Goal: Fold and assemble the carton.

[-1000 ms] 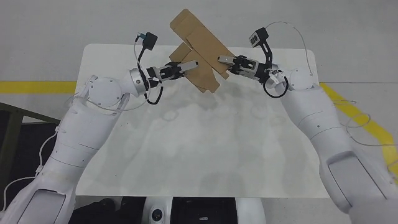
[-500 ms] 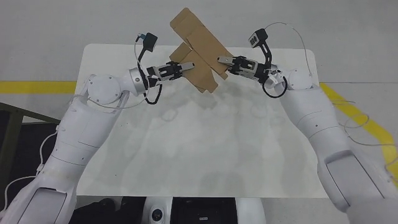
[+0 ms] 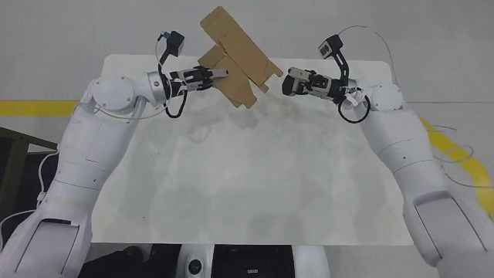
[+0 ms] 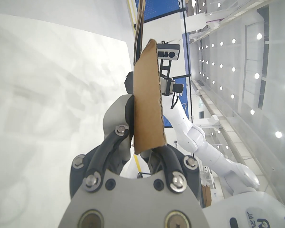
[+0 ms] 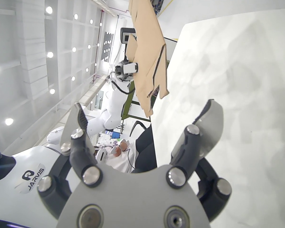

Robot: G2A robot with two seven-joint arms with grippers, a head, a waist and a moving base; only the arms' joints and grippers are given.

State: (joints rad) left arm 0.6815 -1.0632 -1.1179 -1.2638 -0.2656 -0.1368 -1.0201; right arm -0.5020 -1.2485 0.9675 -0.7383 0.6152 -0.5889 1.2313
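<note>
Aloft, left fingers (image 4: 115, 117) pinch the carton (image 3: 235, 50) over white table (image 3: 255, 185); right fingers (image 5: 211, 117) spread.

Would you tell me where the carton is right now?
In the top view the carton is held above the far edge of the table, clamped in the left pincer, with the open right pincer close by but apart.

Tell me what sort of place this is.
Probably a large industrial hall or robot workshop, not a home. A yellow line is marked on the grey floor, rows of ceiling lights hang high overhead, and a plain white table serves as the work station.
</note>
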